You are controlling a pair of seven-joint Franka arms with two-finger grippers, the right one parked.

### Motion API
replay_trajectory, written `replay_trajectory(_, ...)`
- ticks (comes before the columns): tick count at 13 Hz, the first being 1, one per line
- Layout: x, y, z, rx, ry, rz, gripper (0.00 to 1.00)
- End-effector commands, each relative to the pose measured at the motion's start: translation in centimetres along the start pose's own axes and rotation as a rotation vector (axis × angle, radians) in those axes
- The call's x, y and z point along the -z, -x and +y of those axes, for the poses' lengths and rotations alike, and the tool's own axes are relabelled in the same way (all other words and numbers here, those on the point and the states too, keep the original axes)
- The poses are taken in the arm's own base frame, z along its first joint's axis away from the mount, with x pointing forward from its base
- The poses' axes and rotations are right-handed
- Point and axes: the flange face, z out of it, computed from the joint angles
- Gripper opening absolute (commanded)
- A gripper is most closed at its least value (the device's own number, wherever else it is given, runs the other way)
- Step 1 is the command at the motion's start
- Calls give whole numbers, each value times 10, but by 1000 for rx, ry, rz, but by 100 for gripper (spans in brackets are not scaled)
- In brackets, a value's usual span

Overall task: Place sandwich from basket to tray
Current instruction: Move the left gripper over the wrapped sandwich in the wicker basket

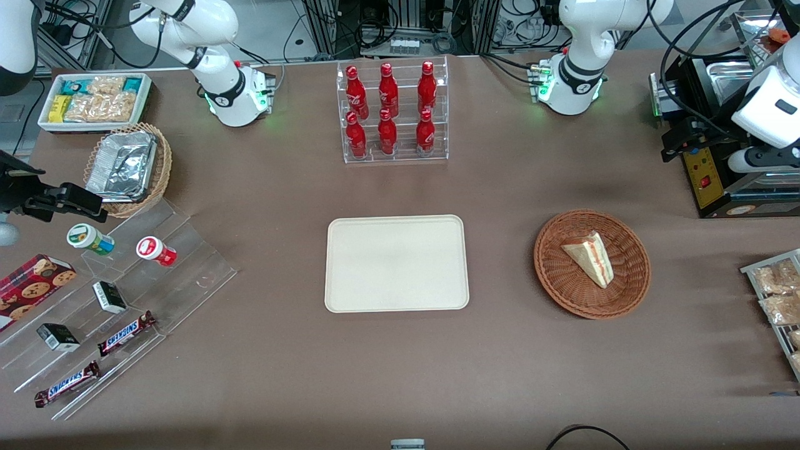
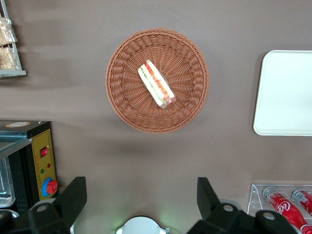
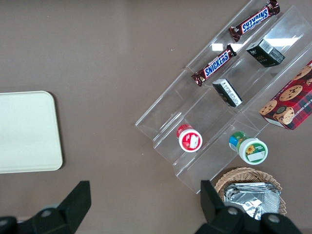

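The sandwich [image 1: 590, 257], a pale bread wedge with an orange-red and green filling stripe, lies in the round reddish-brown wicker basket [image 1: 550, 275]. The cream tray [image 1: 396, 262] sits beside the basket, nearer the table's middle, with nothing on it. My left gripper [image 1: 678, 139] hangs high above the table, farther from the front camera than the basket and toward the working arm's end. In the left wrist view my gripper [image 2: 140, 197] is open and empty, with the sandwich [image 2: 156, 84], basket [image 2: 122, 83] and tray [image 2: 285, 92] well below it.
A clear rack of red bottles [image 1: 392, 112] stands farther from the front camera than the tray. A black machine with a red button [image 1: 712, 178] and a wire rack of snack bags [image 1: 778, 294] stand at the working arm's end. A clear stepped snack stand [image 1: 125, 294] lies toward the parked arm's end.
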Motion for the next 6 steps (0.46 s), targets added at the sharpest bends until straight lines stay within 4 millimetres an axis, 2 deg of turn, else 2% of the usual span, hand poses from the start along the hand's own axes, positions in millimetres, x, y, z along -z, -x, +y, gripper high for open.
replay_trajectory(1, 3, 5, 3, -11, 3, 2, 100)
replay_trajectory(2, -2, 1, 4, -14, 2, 4, 100)
replay_trajectory(3, -16, -4, 4, -6, -1, -10, 100)
replay_trajectory(6, -80, -9, 0, 21, -8, 5, 100)
